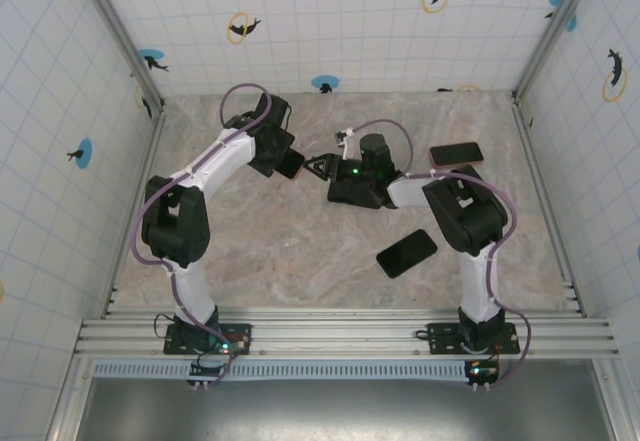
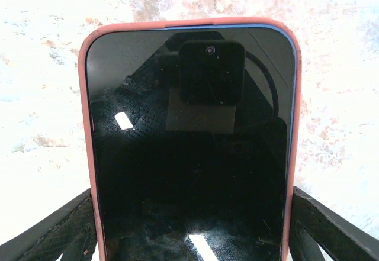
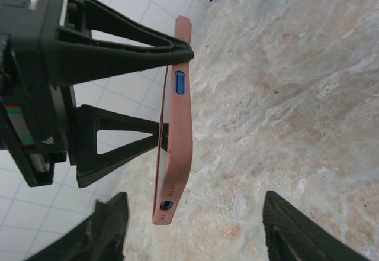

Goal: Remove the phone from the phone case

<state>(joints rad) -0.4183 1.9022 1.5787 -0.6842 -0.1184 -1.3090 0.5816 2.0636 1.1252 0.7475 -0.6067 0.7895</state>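
Note:
A dark-screened phone (image 2: 189, 154) sits in a salmon phone case (image 2: 189, 23), held off the table with the screen facing the left wrist camera. My left gripper (image 2: 192, 231) is shut on the case's two long edges. From the right wrist the case (image 3: 177, 131) appears edge-on, charging port end nearest, clamped by the left gripper's black fingers (image 3: 118, 42). My right gripper (image 3: 198, 228) is open, a finger on each side of the case's port end and neither touching it. From above, the two grippers (image 1: 285, 164) (image 1: 318, 168) meet nose to nose over the table's middle rear.
Other dark phones lie flat on the marble table: one (image 1: 407, 252) in front of the right arm, one (image 1: 456, 153) at the back right, one partly under the right gripper. Tiled walls (image 1: 330, 21) close in the back and both sides.

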